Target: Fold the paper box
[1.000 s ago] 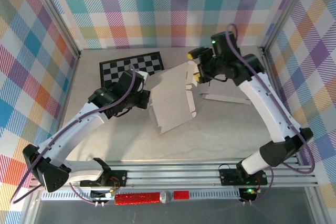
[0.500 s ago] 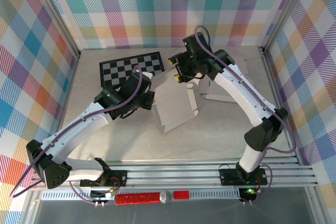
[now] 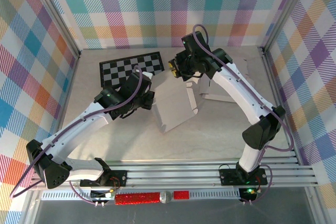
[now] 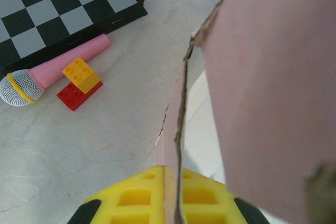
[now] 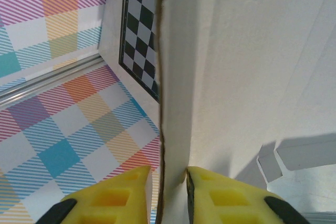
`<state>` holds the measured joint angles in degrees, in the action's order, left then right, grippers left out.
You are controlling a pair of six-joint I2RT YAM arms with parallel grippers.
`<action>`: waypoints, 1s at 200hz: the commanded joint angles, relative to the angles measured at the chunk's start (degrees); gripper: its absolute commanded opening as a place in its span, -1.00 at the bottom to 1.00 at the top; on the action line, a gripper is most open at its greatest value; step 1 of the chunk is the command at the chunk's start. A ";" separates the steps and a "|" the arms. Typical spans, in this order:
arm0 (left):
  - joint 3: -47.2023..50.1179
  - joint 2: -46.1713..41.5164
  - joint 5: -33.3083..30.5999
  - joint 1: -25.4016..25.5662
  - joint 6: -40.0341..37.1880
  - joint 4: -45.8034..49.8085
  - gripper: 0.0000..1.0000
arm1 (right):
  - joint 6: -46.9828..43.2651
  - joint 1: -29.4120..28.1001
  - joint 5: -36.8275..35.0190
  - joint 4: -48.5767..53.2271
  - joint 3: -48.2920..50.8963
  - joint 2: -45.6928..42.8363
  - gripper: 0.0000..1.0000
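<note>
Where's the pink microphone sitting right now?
In the left wrist view the pink microphone lies upper left on the table, along the checkerboard edge, with a yellow brick on a red brick right beside it.

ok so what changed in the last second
The right hand swung left across to the paper box and is now closing on its far flap. The left hand kept its pinch on the box's left edge; the chessboard stayed put.
</note>
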<state>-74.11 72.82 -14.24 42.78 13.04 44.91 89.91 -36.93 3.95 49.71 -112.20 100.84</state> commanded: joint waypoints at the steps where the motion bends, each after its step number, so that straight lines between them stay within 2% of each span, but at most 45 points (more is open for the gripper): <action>1: -2.03 0.05 -0.53 0.52 -0.29 -0.65 -1.00 | -0.51 -0.25 0.63 -0.17 -1.44 1.20 -0.55; 81: -1.79 0.04 -0.34 0.43 -0.33 -0.80 -1.00 | -0.33 -0.25 1.24 0.21 -0.82 1.29 -0.70; 137: -1.67 -0.34 0.36 0.46 -0.38 -1.31 -1.00 | -0.04 -0.24 0.83 -0.12 -0.14 0.86 -0.99; 155: -1.18 -1.28 1.22 0.39 -0.06 -1.81 -0.55 | 0.92 -0.16 0.63 -1.20 1.22 0.28 -1.00; 186: 0.94 -6.94 5.50 0.20 2.71 -6.67 -0.07 | 3.08 -0.14 0.24 -3.37 4.31 -1.00 -1.00; 200: 1.25 -9.71 7.97 -0.37 5.38 -8.84 0.06 | 4.05 -0.13 -0.42 -4.88 6.10 -1.65 -1.00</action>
<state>-73.32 69.10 -11.03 42.78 14.46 41.41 91.37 -36.93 4.45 47.72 -108.60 101.47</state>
